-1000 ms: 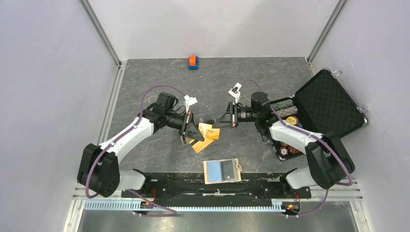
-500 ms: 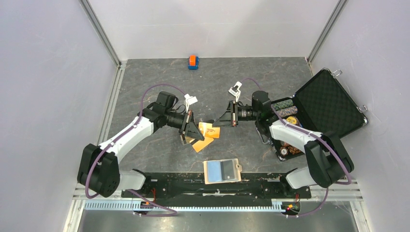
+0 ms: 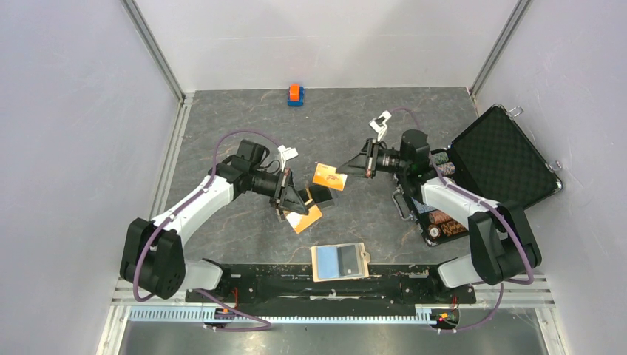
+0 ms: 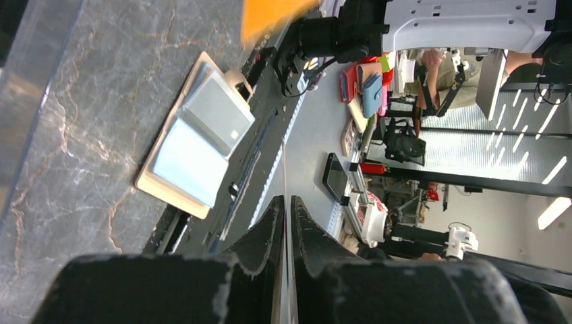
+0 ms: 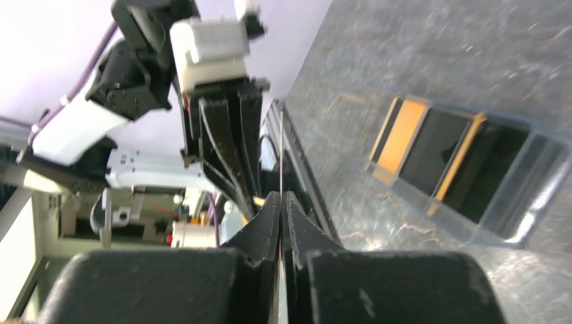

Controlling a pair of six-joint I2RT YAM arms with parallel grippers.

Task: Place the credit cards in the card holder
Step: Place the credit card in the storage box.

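One credit card [image 3: 329, 177] sits in the right tool [image 3: 344, 171], clear of the surface [image 3: 222, 133]; a second card [image 3: 309, 219] in the left tool [image 3: 300, 205]; a third card [image 3: 322, 195] between the two tips. The card holder [image 3: 340, 261] lies nearer the bases than both tools, the case [image 3: 503, 159] behind the right tool, the small block [image 3: 296, 95] far beyond both.

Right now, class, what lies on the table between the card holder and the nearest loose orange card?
Nothing. The top view shows only bare grey table between the card holder and the orange card lying nearest it.
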